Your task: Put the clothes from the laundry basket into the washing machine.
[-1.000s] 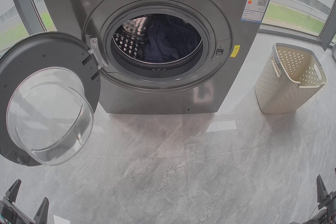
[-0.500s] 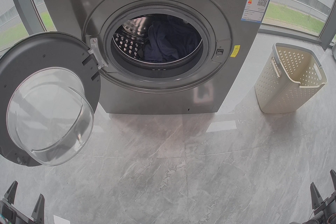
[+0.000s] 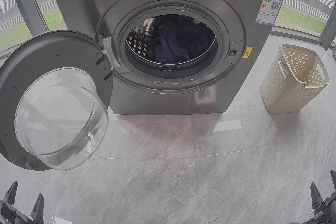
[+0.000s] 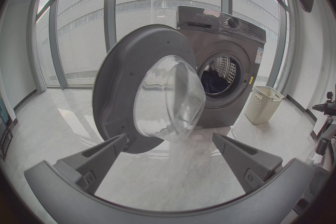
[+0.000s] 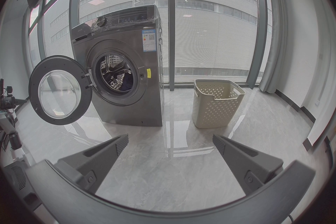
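We judge the loading to be nearly done. The dark clothes (image 3: 180, 42) lie inside the drum of the washing machine (image 3: 168, 102). The laundry basket (image 3: 281, 90) stands on the floor near the machine's right side and looks empty, though its bottom is hidden from us and a small piece may remain. Missing such a piece is one risk.

Another risk is the door (image 3: 52, 60), swung wide open on the left with its glass bowl jutting toward us. It stands between the left gripper (image 4: 169, 139) and the drum, so a careless reach or a roll forward could knock it. Any fold of cloth lying over the drum's lip could also catch in the seal when the door is shut.

The left gripper and the right gripper (image 5: 169, 139) both have their fingers spread wide and hold nothing, low and well back from the machine. Around us are a glossy floor (image 3: 182, 179) and tall windows (image 5: 217, 25).
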Robot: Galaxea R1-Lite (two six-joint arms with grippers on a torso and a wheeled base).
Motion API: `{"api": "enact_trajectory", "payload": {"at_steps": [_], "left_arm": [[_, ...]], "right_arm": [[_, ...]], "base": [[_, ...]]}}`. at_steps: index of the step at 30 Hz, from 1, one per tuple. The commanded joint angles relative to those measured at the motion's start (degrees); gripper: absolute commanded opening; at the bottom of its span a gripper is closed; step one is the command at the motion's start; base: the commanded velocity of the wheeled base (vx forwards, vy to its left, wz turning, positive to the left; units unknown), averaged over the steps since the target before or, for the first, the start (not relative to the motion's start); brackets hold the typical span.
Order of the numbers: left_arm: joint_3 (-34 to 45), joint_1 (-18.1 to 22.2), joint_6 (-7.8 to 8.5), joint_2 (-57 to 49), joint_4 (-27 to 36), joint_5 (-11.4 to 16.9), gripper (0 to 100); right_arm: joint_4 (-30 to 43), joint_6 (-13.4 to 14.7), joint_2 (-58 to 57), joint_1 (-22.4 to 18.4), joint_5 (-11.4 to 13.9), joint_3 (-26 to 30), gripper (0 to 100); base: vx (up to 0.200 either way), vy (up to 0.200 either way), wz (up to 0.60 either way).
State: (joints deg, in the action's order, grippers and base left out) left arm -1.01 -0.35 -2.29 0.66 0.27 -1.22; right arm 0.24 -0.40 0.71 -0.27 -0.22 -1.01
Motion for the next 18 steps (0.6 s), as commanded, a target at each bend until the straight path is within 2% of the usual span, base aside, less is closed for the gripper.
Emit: {"api": "enact_trajectory", "payload": {"at_steps": [1,5,14,15,18], "left_arm": [[0.92,0.00,-0.08,-0.48,0.00,-0.10,100],[0.92,0.00,-0.08,-0.48,0.00,-0.10,100],[0.92,0.00,-0.08,-0.48,0.00,-0.10,100],[0.92,0.00,-0.08,-0.48,0.00,-0.10,100],[0.92,0.00,-0.08,-0.48,0.00,-0.10,100]], "right_arm": [[0.02,0.05,-0.27,0.00,-0.04,0.92,100],[0.02,-0.04,-0.27,0.00,-0.04,0.92,100],[0.02,-0.21,-0.27,0.00,-0.31,0.92,100],[0.02,-0.21,-0.27,0.00,-0.31,0.92,100],[0.02,-0.21,-0.27,-0.08,-0.48,0.92,100]], "base": [[0.000,0.000,0.00],[0.000,0.000,0.00],[-0.200,0.000,0.00],[0.000,0.000,0.00],[0.000,0.000,0.60]]}}
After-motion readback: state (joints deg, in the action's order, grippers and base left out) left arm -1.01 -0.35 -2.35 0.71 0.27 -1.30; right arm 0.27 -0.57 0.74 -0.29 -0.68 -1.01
